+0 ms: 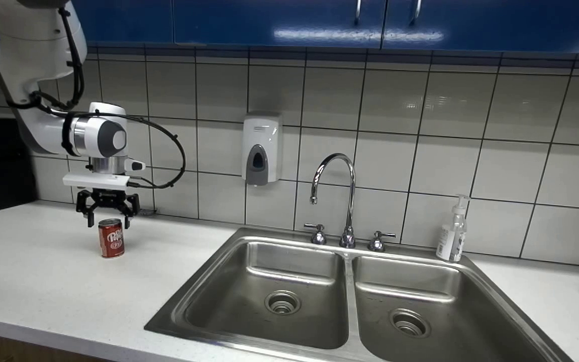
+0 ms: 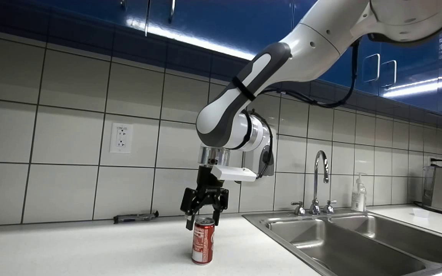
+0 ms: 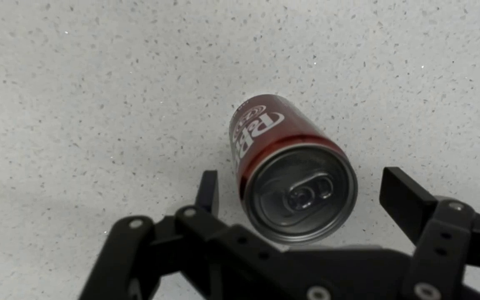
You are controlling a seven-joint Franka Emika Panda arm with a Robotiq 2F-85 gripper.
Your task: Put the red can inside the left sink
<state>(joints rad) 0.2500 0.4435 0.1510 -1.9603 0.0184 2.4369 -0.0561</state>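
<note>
Wrist view: the pincer [image 3: 300, 185] has its fingers [image 3: 404, 196] apart. The red can [image 3: 286, 166] stands upright under it. In an exterior view, the left sink [image 1: 242, 304] is off to the pincer's side.

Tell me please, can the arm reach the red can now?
Probably yes: the gripper hangs open over the upright red can, the wrist view shows gaps on both sides, and nothing visibly blocks it.

Bent white arm [image 2: 311, 53] with black fingers [image 3: 406, 201] at its end, downturned, well apart.
</note>
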